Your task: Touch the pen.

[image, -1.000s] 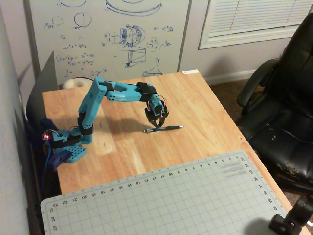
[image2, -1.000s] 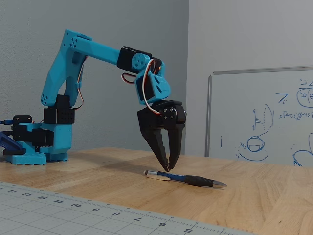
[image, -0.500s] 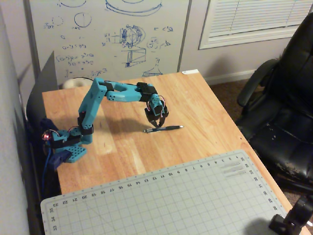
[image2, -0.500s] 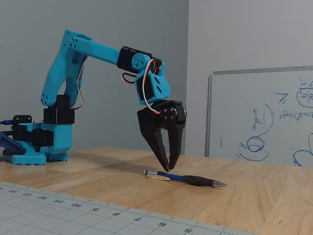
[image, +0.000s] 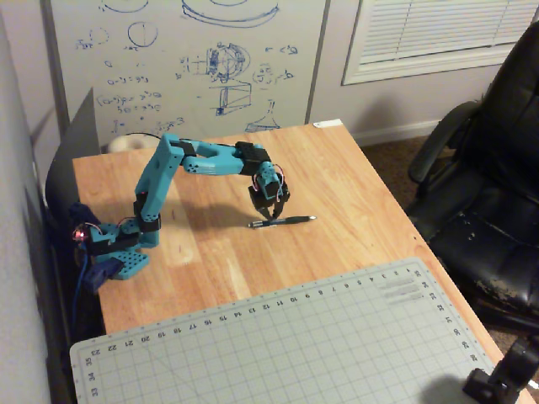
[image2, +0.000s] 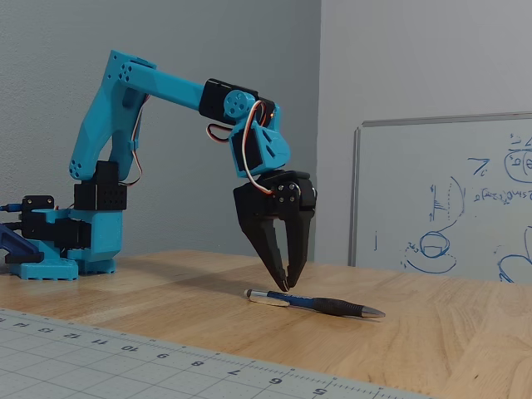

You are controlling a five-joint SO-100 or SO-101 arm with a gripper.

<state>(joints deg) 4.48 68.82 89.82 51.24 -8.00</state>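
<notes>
1. One pen lies flat on the wooden bench, near its middle and a little toward the right edge in the high fixed view. It is clear of the cutting mat.
2. One blue arm stands near the bench's left edge in the high fixed view, its base by the mat's far left corner.
3. One black gripper points down over the pen's silvery end. Its two fingers are nearly together, with only a thin gap at the tips and nothing between them. In the low fixed view the tips sit just above the pen; whether they touch it cannot be told.
4. One grey cutting mat covers the bench's near end.
5. One whiteboard leans behind the bench's far edge.
6. One black office chair stands beside the bench's right edge.
</notes>
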